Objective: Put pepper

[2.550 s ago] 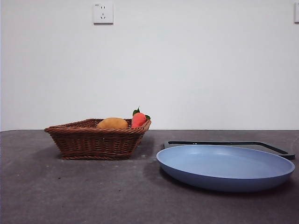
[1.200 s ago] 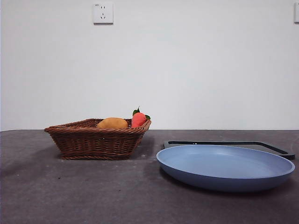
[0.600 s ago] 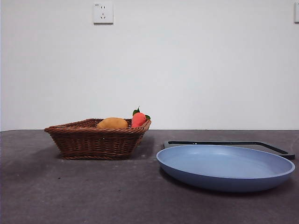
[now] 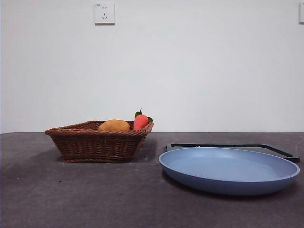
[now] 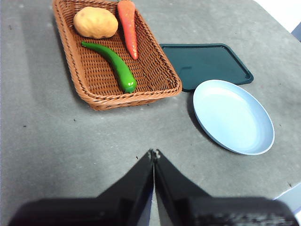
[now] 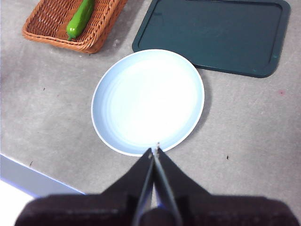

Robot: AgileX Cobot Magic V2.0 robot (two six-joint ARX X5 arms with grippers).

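1. The long, glossy dark green pepper (image 5: 113, 64) was seen lying inside the woven brown wicker basket (image 5: 136, 95), its thick end near one basket wall, with a rounded yellow-brown potato (image 5: 95, 22) and a slim orange carrot (image 5: 128, 26) at the far end of the same basket.
2. The left gripper (image 5: 154, 153) was held above bare grey tabletop (image 5: 56, 141), well apart from the basket; its jaws were pressed together and nothing was held.
3. The right gripper (image 6: 154, 151) was held over the near rim of the round pale blue plate (image 6: 148, 101), its jaws likewise closed and empty. A dark green rectangular tray (image 6: 214, 35) lay just beyond the plate.
4. No step of the task was judged to have been begun.
5. A failed grasp was judged likely if the descent were made with the jaws unopened, since the pepper would only be pushed.
6. The pepper's smooth, tapering skin was judged apt to slip or roll if it were pinched near its thin end.
7. The basket wall beside the thick end could be struck or the light basket dragged, and the carrot could be nudged, if the approach were made off-centre.
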